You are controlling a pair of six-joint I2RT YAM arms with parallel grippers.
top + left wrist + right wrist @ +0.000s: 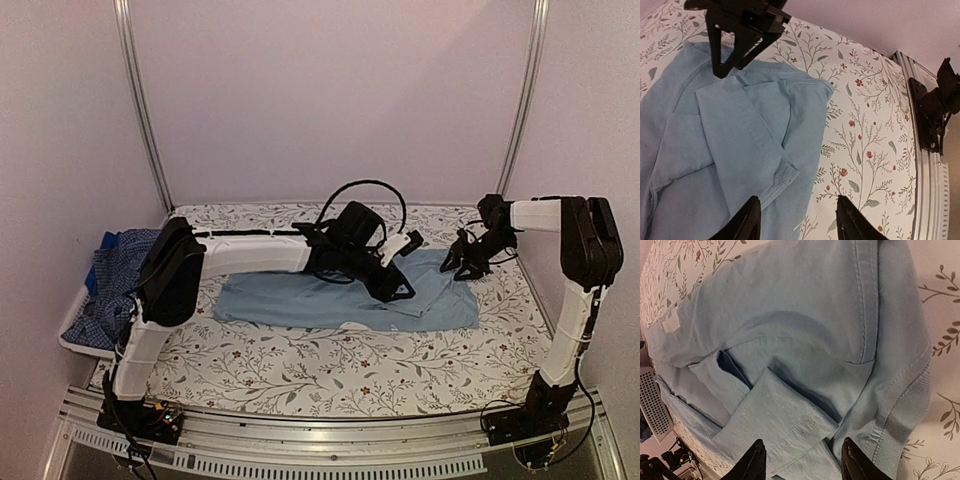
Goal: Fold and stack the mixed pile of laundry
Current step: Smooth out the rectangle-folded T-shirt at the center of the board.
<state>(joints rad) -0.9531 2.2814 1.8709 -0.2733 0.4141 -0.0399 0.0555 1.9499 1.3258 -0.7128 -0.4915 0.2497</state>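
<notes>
A plain light-blue shirt (pixel 330 300) lies spread flat in the middle of the floral table. Its sleeves are folded in over the body (pixel 740 135) (pixel 805 330). My left gripper (pixel 398 285) hovers over the shirt's right part. It is open (pixel 799 222), with the sleeve cuff and bare table under the gap and nothing held. My right gripper (pixel 462 262) hangs at the shirt's far right edge. Its fingers stand open (pixel 807 465) above a folded cuff. A dark blue checked shirt (pixel 115 275) is bunched in the basket at the left.
A white plastic basket (pixel 72 338) sits at the table's left edge. White walls and metal posts close in the back and sides. A metal rail (pixel 330 440) runs along the near edge between the arm bases. The left arm spans the table's middle.
</notes>
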